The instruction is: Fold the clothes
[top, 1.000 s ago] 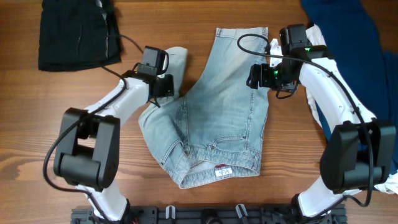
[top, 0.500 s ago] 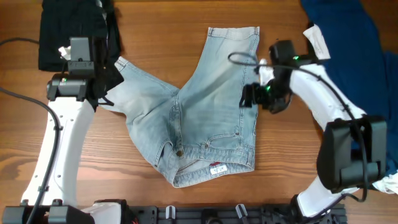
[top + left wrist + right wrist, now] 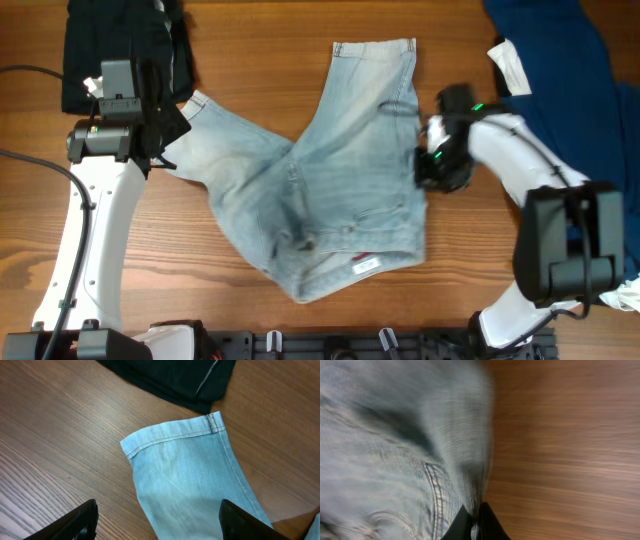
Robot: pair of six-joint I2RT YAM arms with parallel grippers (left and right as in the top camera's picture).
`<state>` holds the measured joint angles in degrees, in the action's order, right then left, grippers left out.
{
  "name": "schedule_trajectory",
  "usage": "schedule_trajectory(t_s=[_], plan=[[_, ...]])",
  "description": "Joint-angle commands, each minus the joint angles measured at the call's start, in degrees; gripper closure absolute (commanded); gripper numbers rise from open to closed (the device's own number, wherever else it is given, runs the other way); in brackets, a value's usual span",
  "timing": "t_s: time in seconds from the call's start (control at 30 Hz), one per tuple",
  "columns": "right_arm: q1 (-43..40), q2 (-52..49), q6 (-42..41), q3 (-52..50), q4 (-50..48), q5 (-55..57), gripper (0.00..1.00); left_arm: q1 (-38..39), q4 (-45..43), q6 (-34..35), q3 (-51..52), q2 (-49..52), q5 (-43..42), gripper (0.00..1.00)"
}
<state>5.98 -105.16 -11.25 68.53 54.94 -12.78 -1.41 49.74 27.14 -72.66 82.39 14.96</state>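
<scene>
Denim shorts (image 3: 330, 190) lie spread in the middle of the wooden table (image 3: 300, 30), with the waistband toward the robot's base. At far left lies a black garment (image 3: 115, 50). The left wrist view shows the left leg hem (image 3: 172, 435) reaching it at one corner, with bare wood beside. My left gripper (image 3: 160, 530) stands wide apart and holds nothing. My right gripper (image 3: 472, 522) is pinched on the shorts' right edge, which its wrist view confirms. A navy garment (image 3: 570, 70) crowds the right side.

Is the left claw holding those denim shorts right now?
No, the left gripper has its fingers spread wide apart, with the leg of the denim shorts lying flat on the table below them.
</scene>
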Motion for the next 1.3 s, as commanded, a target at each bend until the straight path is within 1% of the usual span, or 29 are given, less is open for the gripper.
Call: schedule_trajectory(t_s=[0.0, 0.03, 0.13, 0.27, 0.3, 0.33, 0.37, 0.4, 0.5, 0.6, 0.67, 0.7, 0.77, 0.87, 0.9, 0.93, 1.0, 1.03, 1.1, 1.13, 1.17, 1.23, 1.27], plan=[[-9.2, 1.8, 8.7, 14.6, 3.9, 3.8, 0.96, -0.2, 0.0, 0.3, 0.0, 0.0, -0.9, 0.23], [-12.8, 1.8, 12.3, 19.0, 5.6, 3.8, 0.96, -0.2, -0.5, 0.3, 0.0, 0.0, -2.3, 0.23], [-18.0, 1.5, 16.1, 22.6, 4.2, 3.5, 0.96, -0.2, -2.1, 0.3, 0.0, 0.4, -6.7, 0.24], [-22.1, 1.1, 16.6, 22.6, -2.4, 3.4, 0.96, 0.3, -5.2, 0.1, 0.0, 2.5, -8.5, 0.23], [-22.4, 1.1, 15.8, 22.6, -3.2, 3.4, 0.78, 0.7, -5.5, 0.1, 0.0, 3.3, -8.5, 0.23], [-22.4, 1.1, 13.7, 22.7, -4.0, 3.3, 0.39, 1.4, -5.7, 0.1, 0.0, 4.6, -8.5, 0.22], [-22.4, 1.1, 13.4, 23.0, -3.9, 1.7, 0.07, 2.1, -5.6, -0.2, 0.0, 5.9, -8.6, 0.22], [-22.3, 1.2, 13.4, 23.5, -3.3, -0.9, 0.0, 2.9, -5.7, -2.0, 0.0, 7.4, -9.6, 0.22], [-21.5, 1.6, 14.2, 25.8, 0.9, -10.4, 0.0, 5.6, -6.2, -9.4, 0.0, 13.5, -15.4, 0.22], [-19.7, 2.1, 14.5, 26.0, 1.2, -16.2, 0.0, 6.8, -6.3, -15.1, 0.0, 19.8, -20.4, 0.22], [-18.4, 2.1, 19.0, 25.9, 1.5, -19.5, 0.0, 7.0, -6.3, -18.2, 0.0, 23.0, -24.2, 0.22], [-17.7, 2.1, 19.9, 25.9, 1.4, -19.7, 0.0, 7.1, -6.3, -20.3, 0.0, 24.8, -26.3, 0.21], [-16.7, 2.1, 20.2, 25.9, 1.0, -19.6, 0.0, 7.3, -6.3, -22.0, 0.0, 27.3, -26.7, 0.2], [-15.6, 2.1, 20.1, 25.9, 0.4, -19.4, 0.01, 7.8, -6.5, -22.9, 0.0, 29.3, -26.7, 0.21], [-15.3, 2.1, 20.1, 25.9, 0.3, -19.4, 0.02, 8.2, -6.7, -22.9, 0.0, 30.0, -26.7, 0.24], [-15.2, 2.1, 20.1, 25.9, 0.2, -19.4, 0.07, 8.5, -7.0, -23.0, 0.0, 30.5, -26.7, 0.29], [-15.1, 2.1, 20.1, 25.9, 0.0, -19.4, 0.19, 9.8, -7.9, -25.3, 0.0, 31.4, -26.7, 0.39], [-15.1, 2.1, 20.1, 25.9, 0.0, -19.4, 0.23, 10.2, -8.5, -25.4, 0.1, 31.6, -26.1, 0.44], [-15.1, 2.1, 20.0, 25.9, 0.0, -19.4, 0.32, 10.8, -9.5, -24.7, 0.1, 31.8, -22.9, 0.69], [-15.1, 2.1, 20.0, 25.8, 0.0, -19.4, 0.36, 10.8, -9.5, -22.4, 0.1, 31.7, -21.0, 0.83], [-15.1, 2.1, 20.0, 25.6, -0.1, -19.4, 0.39, 10.5, -8.8, -18.4, 0.1, 31.7, -17.8, 0.96], [-15.0, 2.0, 20.0, 25.6, 0.2, -18.2, 0.44, 9.7, -6.1, -13.6, 0.1, 31.7, -14.7, 0.96], [-14.5, 2.0, 19.4, 25.6, 0.4, -16.5, 0.45, 8.7, -3.0, -11.5, 0.1, 31.7, -13.0, 0.96]])
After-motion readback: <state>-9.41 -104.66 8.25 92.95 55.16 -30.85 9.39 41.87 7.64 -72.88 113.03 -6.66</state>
